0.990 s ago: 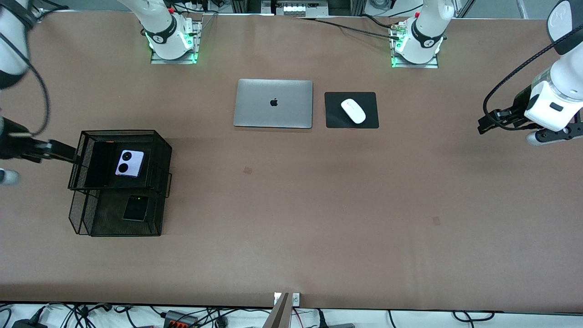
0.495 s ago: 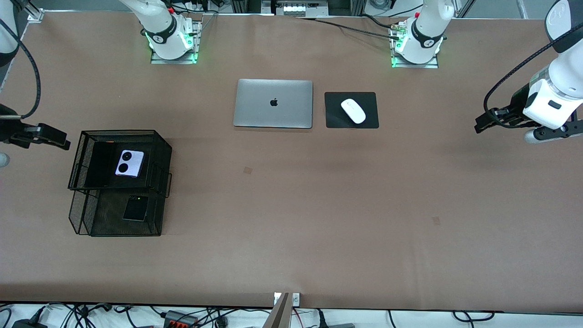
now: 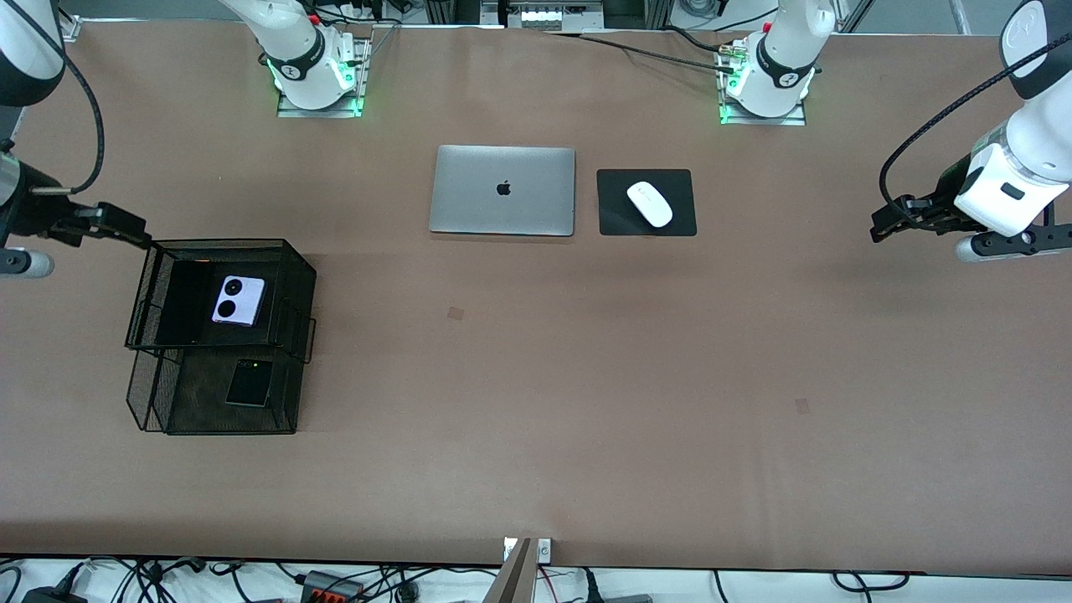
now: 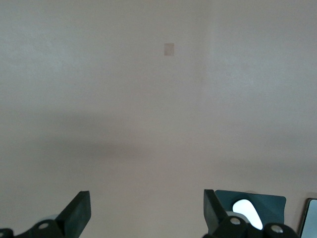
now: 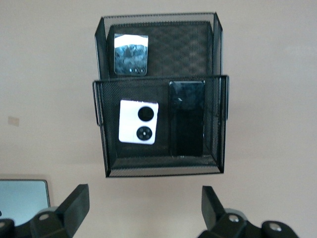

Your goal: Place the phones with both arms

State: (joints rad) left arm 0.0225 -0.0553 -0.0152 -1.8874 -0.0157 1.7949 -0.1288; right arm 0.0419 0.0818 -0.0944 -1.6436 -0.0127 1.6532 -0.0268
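Observation:
A black mesh two-tier rack [image 3: 295, 301] stands toward the right arm's end of the table. Its upper tier holds the pale-lilac flip phone [image 3: 238, 301] [image 5: 138, 122] and, beside it, the long black slab phone [image 3: 186, 301] [image 5: 187, 118]. The black flip phone [image 3: 249, 383] [image 5: 131, 54] lies in the lower tier, nearer the front camera. My right gripper [image 3: 134, 230] [image 5: 143, 208] hangs open and empty over the table just beside the rack's corner. My left gripper [image 3: 886, 224] [image 4: 147, 213] is open and empty over bare table at the left arm's end.
A closed silver laptop [image 3: 502, 190] lies mid-table near the bases. Beside it a white mouse [image 3: 650, 203] [image 4: 246, 210] rests on a black pad [image 3: 682, 222]. Brown tabletop spreads between the rack and the left gripper.
My right gripper has drawn back from the rack's side wall and shifted toward the bases, ending by the rack's corner. The left gripper has hardly moved. The phones have not moved.

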